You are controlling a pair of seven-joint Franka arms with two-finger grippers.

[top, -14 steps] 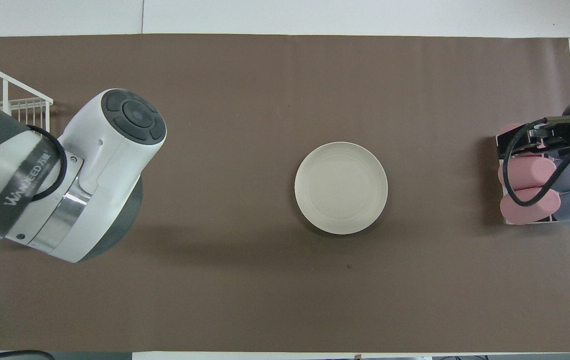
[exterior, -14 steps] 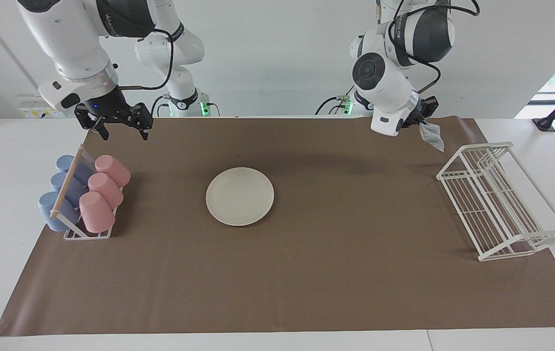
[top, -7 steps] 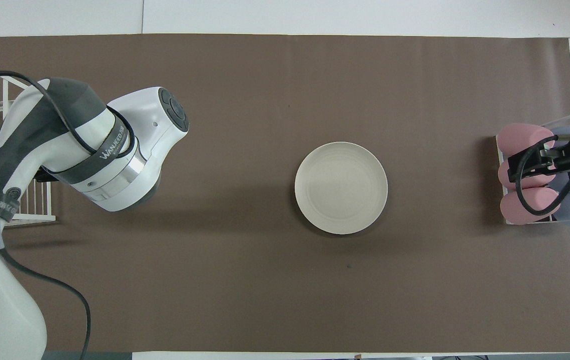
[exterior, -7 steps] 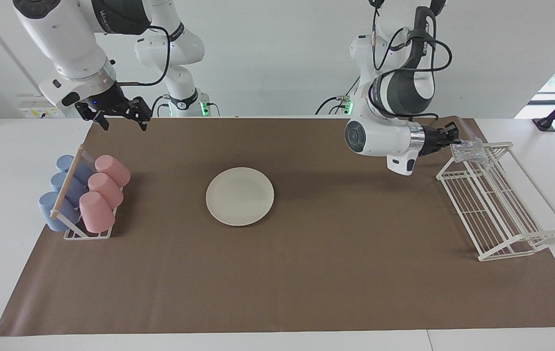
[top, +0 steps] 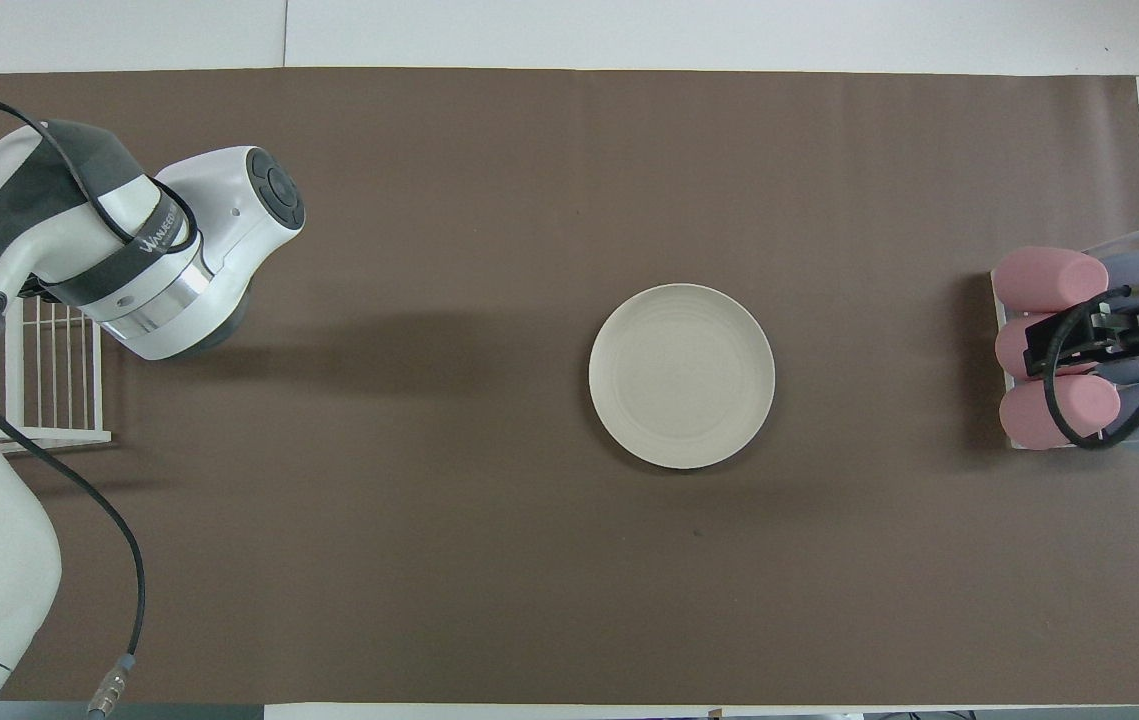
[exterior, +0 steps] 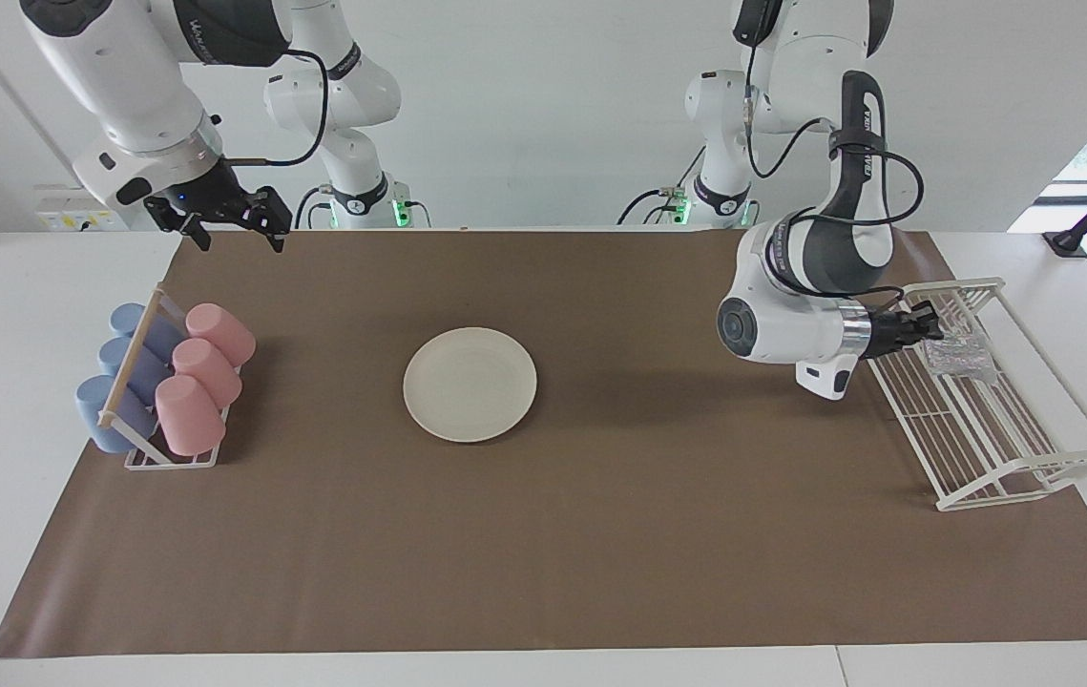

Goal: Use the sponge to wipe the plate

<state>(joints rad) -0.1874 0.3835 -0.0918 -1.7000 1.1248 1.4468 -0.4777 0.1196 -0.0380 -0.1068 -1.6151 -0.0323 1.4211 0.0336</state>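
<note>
Left gripper [exterior: 930, 329] swung down with sponge [exterior: 958, 359] from above counter to over white wire rack [exterior: 982, 401]; fingers clamped on sponge. Right gripper [exterior: 236, 227] waited, fingers wide, over brown mat [exterior: 600, 534] edge. Risk: soft sponge snagging on rack wires. Sponge silvery, crumpled. Plate [exterior: 470, 385] cream-white, bare, mid-mat.
</note>
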